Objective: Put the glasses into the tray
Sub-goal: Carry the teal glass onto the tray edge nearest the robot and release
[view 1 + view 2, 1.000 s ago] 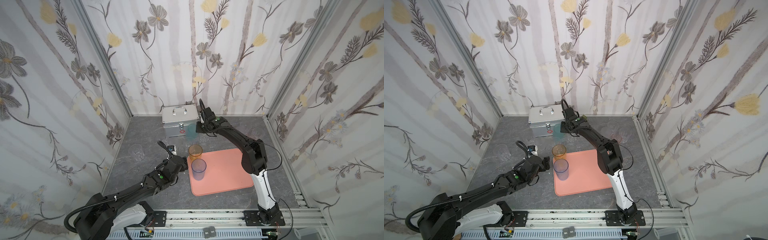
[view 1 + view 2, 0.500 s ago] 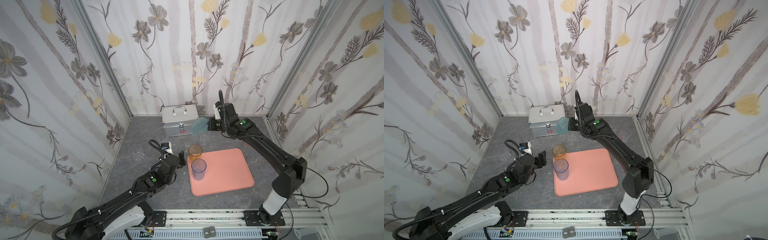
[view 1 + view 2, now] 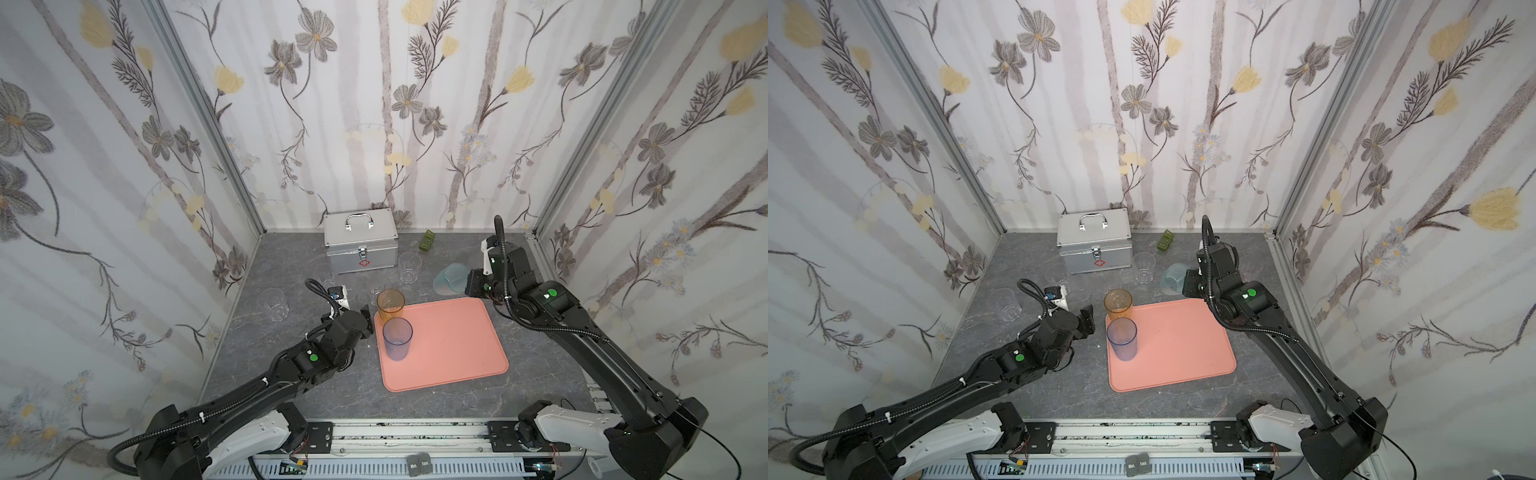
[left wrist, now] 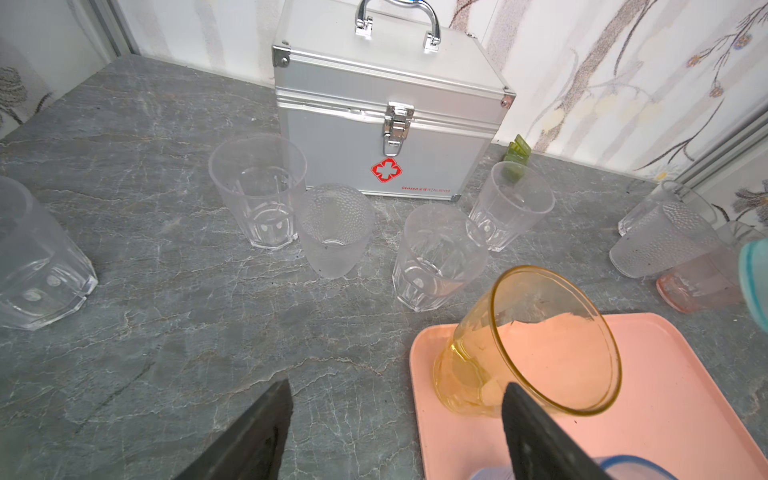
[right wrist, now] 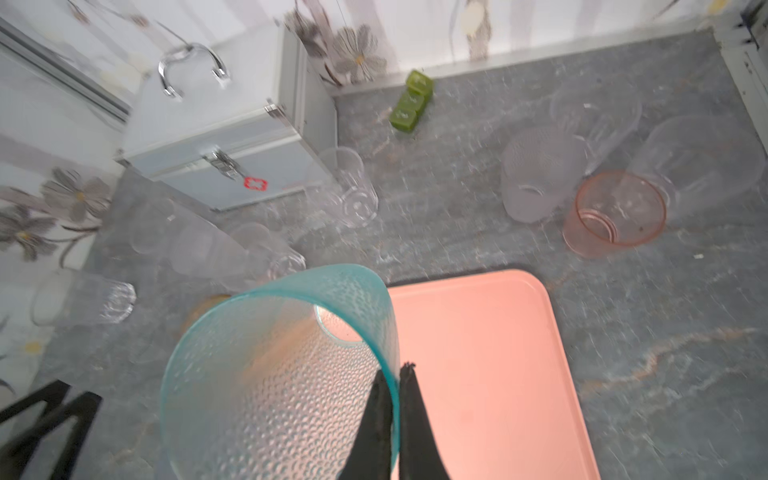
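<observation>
The salmon-pink tray (image 3: 453,353) (image 3: 1183,353) lies in the middle of the table. An amber glass (image 3: 390,306) (image 4: 528,345) and a blue glass (image 3: 397,338) stand upright at its left edge. My right gripper (image 5: 395,370) (image 3: 471,282) is shut on the rim of a teal dimpled glass (image 5: 282,374) (image 3: 451,278), which hangs tilted above the table just beyond the tray's far right corner. My left gripper (image 4: 397,384) (image 3: 365,318) is open and empty, low over the table just left of the amber glass. Several clear, frosted and pinkish glasses (image 4: 257,187) (image 5: 615,212) stand on the table.
A silver metal case (image 3: 359,241) with a handle stands at the back, with a small green block (image 3: 427,241) to its right. More clear glasses stand at the left (image 3: 272,304) and by the case (image 3: 409,268). Flowered walls close in three sides.
My right gripper has swung the teal glass from in front of the case over to the right, near the tray's far right corner. My left gripper has barely shifted and stays open.
</observation>
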### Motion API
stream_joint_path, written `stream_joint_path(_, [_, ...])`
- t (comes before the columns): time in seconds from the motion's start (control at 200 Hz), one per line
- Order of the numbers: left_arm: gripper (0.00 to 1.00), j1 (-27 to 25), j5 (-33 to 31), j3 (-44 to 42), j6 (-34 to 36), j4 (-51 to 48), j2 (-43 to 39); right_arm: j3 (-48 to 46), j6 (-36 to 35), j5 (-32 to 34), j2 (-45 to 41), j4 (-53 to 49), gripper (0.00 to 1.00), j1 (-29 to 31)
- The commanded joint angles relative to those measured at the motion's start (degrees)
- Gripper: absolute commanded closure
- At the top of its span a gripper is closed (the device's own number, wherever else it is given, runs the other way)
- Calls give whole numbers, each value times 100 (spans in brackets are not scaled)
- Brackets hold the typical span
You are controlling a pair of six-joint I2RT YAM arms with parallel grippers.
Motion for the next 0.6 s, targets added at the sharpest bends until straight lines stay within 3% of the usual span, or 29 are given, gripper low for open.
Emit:
stream_joint_path(0.0, [18, -41, -185, -77, -262, -12, 11, -432, -11, 116, -77, -605, 100, 129])
stream_joint_path(0.2, [18, -68, -219, -330, -461, -12, -97, -1101, 635, 54, -279, -880, 100, 1136])
stream_joint_path(0.34, [17, -64, -284, -455, -550, -11, -55, -1128, 1090, 50, -129, -969, 100, 1960])
stream_joint_path(0.595, [17, -66, -315, -652, -670, -4, -175, -954, 1588, -9, 408, -828, 100, 2909])
